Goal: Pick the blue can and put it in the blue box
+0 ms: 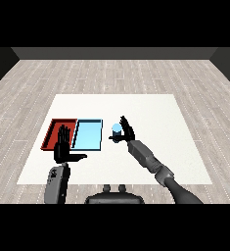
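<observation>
Reaching in from the lower right corner, the grey right forearm (pixel 148 158) slants up and to the left across the white table (pixel 150 112), ending in the black right hand (pixel 126 129). That hand stands upright with its fingers pointing away from the robot and its thumb bent across toward the left. The blue can (pixel 116 130) sits just to the left of the palm, between the fingers and the thumb; the thumb hooks under and in front of it, but the hand has not closed on it. Only the can's pale blue top and a little of its side show; whether its base touches the table or hangs above it cannot be told.

Nearer the robot on the other side, the grey left forearm (pixel 57 183) comes up almost straight from the lower left. The left hand (pixel 63 146) is spread flat, fingers straight and pointing forward, thumb stuck out to the right, holding nothing. Its fingers reach well over the red tray (pixel 52 128), their tips close to its far rim.

The light blue tray (pixel 88 134) lies just to the right of the left hand's fingers, touching the red tray side by side. It is left of the right hand, near it but apart, with a strip of white table between its right rim and the can.

Beyond the table's far edge, grey wooden floor (pixel 111 68) runs back to a dark wall.
</observation>
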You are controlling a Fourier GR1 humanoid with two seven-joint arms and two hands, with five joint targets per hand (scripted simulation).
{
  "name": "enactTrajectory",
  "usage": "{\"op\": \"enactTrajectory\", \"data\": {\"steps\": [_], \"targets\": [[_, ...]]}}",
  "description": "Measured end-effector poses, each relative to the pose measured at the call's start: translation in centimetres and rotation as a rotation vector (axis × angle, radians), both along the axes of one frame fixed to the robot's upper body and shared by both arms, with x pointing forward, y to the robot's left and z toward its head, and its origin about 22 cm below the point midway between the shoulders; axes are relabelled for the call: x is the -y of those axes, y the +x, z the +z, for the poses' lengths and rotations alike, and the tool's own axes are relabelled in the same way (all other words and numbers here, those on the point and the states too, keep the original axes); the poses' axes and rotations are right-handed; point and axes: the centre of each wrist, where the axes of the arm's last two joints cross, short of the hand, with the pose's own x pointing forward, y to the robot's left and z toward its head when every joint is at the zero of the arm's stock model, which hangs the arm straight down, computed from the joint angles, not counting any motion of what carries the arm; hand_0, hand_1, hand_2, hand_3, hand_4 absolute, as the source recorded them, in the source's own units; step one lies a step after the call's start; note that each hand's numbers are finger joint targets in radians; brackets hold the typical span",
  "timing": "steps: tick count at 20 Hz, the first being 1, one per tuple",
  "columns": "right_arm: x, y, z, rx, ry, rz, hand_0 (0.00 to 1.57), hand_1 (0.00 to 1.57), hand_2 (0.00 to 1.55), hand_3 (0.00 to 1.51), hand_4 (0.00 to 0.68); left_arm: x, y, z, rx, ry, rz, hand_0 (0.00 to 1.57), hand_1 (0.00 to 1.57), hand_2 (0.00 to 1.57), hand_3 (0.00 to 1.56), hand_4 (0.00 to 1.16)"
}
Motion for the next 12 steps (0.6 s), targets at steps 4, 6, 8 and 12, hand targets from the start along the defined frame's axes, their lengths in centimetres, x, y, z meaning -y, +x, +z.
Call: {"op": "enactTrajectory", "data": {"steps": [4, 6, 8, 12], "targets": [[-0.2, 0.1, 0.1, -0.027, -0.080, -0.023, 1.57, 1.57, 1.49, 1.45, 0.673, 0.0, -0.4, -0.3, 0.000, 0.005, 0.002, 0.00, 0.00, 0.00, 0.00, 0.00], [-0.6, 0.2, 0.4, -0.041, -0.110, -0.034, 1.57, 1.57, 1.50, 1.46, 0.677, -0.3, 0.0, -0.1, 0.004, 0.001, -0.004, 0.00, 0.00, 0.00, 0.00, 0.00], [-0.8, 0.3, 0.7, -0.048, -0.133, -0.037, 1.56, 1.56, 1.49, 1.44, 0.683, -0.7, -0.3, -0.1, 0.004, -0.004, -0.010, 0.00, 0.00, 0.00, 0.00, 0.00], [-1.1, 0.4, 0.9, -0.037, -0.147, -0.041, 1.54, 1.54, 1.47, 1.42, 0.662, -1.0, -0.2, 0.1, 0.000, -0.010, -0.025, 0.00, 0.00, 0.00, 0.00, 0.00]]}}
